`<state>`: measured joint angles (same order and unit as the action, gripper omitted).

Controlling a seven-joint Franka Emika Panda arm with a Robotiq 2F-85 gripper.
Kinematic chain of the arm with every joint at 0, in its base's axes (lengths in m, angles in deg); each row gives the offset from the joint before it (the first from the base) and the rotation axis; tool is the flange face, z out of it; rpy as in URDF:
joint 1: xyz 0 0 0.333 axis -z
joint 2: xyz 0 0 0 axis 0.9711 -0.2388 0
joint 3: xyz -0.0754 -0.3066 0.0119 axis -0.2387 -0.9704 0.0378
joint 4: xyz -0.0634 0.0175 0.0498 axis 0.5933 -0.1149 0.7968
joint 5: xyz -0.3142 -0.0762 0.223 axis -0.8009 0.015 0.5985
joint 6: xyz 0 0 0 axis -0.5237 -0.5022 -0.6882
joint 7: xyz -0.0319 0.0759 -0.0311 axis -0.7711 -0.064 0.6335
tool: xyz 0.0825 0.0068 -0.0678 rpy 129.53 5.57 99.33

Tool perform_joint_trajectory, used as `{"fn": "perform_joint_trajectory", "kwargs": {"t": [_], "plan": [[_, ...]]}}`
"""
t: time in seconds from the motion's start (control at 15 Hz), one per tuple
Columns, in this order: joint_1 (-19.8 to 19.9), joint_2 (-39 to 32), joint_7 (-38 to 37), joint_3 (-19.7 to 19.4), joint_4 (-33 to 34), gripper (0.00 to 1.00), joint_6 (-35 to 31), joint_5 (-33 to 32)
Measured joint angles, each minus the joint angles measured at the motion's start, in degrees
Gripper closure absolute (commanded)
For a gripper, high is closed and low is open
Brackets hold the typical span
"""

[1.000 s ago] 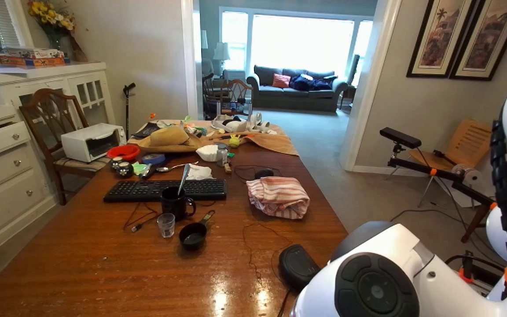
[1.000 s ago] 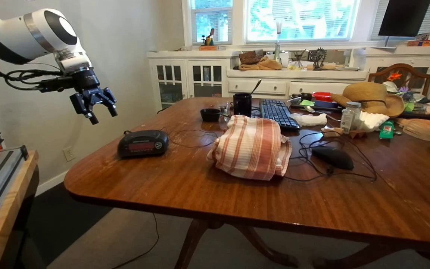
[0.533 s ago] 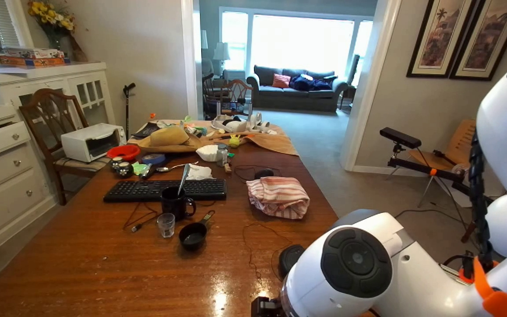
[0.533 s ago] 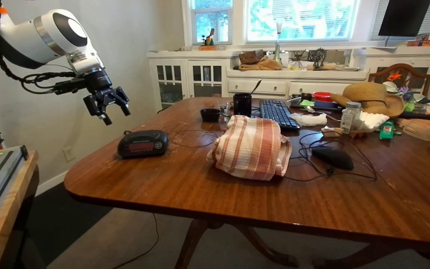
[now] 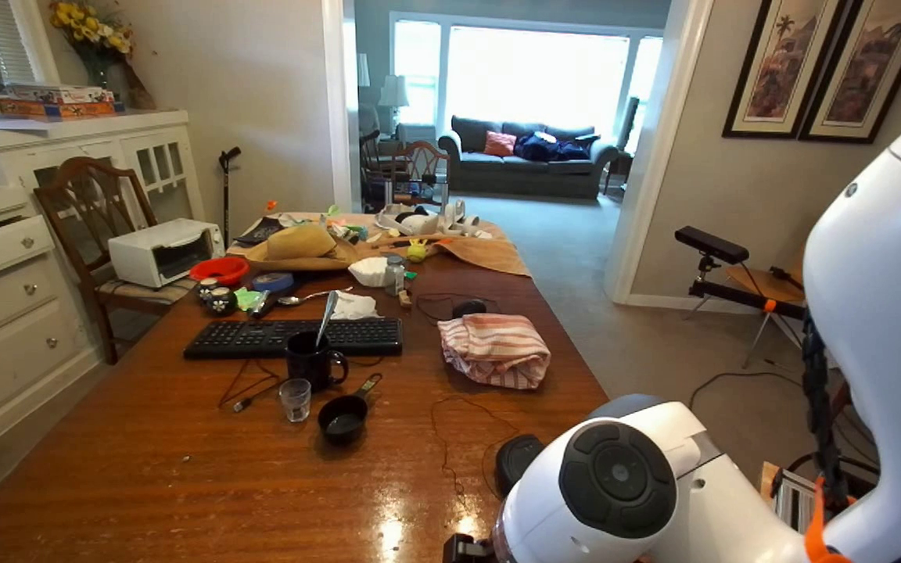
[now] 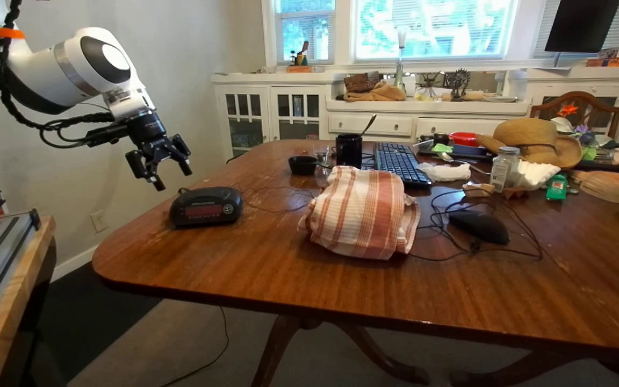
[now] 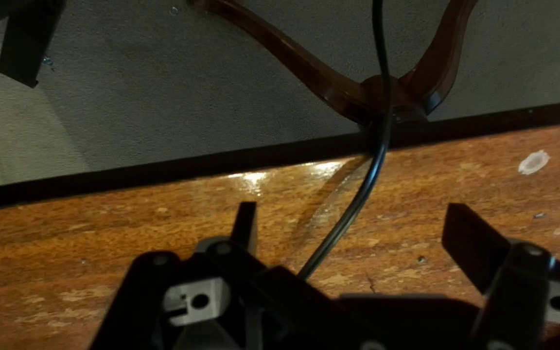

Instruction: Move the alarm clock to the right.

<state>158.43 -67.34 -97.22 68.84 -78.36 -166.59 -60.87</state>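
Note:
The alarm clock is a black, rounded block with a dark red display, standing upright on the wooden table near its end. In an exterior view the arm covers part of the alarm clock. My gripper hangs beside the clock's left end, angled downward, apart from it. Its fingers stand wide apart with nothing held. From the wrist, the gripper is over the table's edge strip, and the clock is out of view there. A black cord passes below, between the fingers in the picture.
A striped cloth bundle lies to the clock's right in that exterior view. Farther off are a black measuring cup, a clear glass, a dark mug with a spoon, and a keyboard. Thin wires trail beside the clock.
The arm has moved right and down toward the clock in an exterior view, and now covers part of the clock in an exterior view. The clock has not moved, and the gripper stays open.

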Motion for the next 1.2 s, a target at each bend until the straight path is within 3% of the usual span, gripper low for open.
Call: {"fn": "perform_joint_trajectory", "kwargs": {"t": [0.33,0.6,0.73,0.87,1.2], "plan": [[2.5,6.4,13.1,6.4,1.4,0.16,-4.6,19.1],[4.8,10.8,20.4,10.4,4.1,0.23,-5.6,27.1],[5.3,12.1,23.2,11.2,5.3,0.35,-5.8,29.6],[5.8,13.0,25.6,11.7,6.3,0.58,-5.9,31.7],[6.1,14.2,29.9,12.3,8.4,0.98,-6.4,35.6]]}}
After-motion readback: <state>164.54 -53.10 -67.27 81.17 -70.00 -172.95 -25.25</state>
